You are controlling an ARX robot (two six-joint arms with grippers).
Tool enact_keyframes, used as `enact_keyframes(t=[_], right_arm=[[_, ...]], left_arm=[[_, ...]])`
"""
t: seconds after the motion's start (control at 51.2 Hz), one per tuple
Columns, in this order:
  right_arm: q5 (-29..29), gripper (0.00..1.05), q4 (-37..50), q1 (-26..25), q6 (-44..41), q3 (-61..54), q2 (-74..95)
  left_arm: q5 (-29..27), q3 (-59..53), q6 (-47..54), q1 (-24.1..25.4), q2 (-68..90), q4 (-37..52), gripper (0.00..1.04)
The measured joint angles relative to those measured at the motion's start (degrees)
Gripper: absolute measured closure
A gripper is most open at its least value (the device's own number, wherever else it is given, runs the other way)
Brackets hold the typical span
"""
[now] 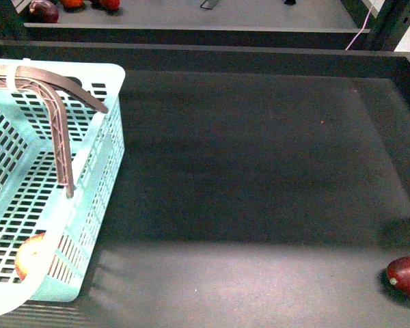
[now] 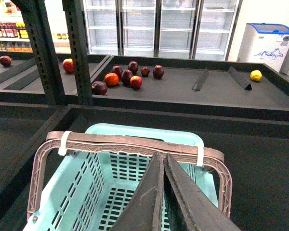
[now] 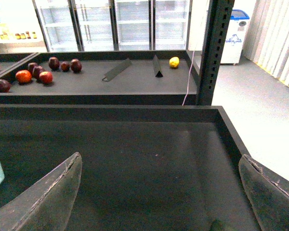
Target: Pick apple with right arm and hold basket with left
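Observation:
The light teal basket (image 1: 101, 147) stands at the left of the dark shelf, its brown handles (image 1: 58, 130) swung up together. The apple (image 1: 31, 257), red with yellow-orange patches, lies inside it at the near corner. In the left wrist view my left gripper (image 2: 163, 157) is shut, its tips right at the basket's joined handles (image 2: 130, 144), with nothing visibly between the jaws; the basket (image 2: 135, 131) opens below. My right gripper (image 3: 160, 157) stands wide open over the bare shelf floor, holding nothing. Neither gripper shows in the front view.
A dark maroon fruit (image 1: 408, 273) lies at the shelf's near right. The shelf has raised walls (image 1: 260, 58). Behind it, another shelf (image 2: 183, 89) holds several red and dark fruits (image 2: 127, 77), a yellow fruit (image 2: 256, 75) and dividers (image 2: 200, 80). A steel post (image 3: 214, 53) stands at right.

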Motion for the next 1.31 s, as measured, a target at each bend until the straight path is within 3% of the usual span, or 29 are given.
enact_keyframes(t=[0.762,0.879,1.308], right_arm=[[0.0,0.09,0.0,0.0,0.0,0.0,0.0],[0.0,0.09,0.0,0.0,0.0,0.0,0.0],[0.0,0.09,0.0,0.0,0.0,0.0,0.0]], left_arm=[[0.0,0.0,0.0,0.0,-15.6,-15.3,1.01],[0.0,0.0,0.0,0.0,-24.1,-25.0,1.01],[0.0,0.0,0.0,0.0,-25.5,-25.4,1.01]])
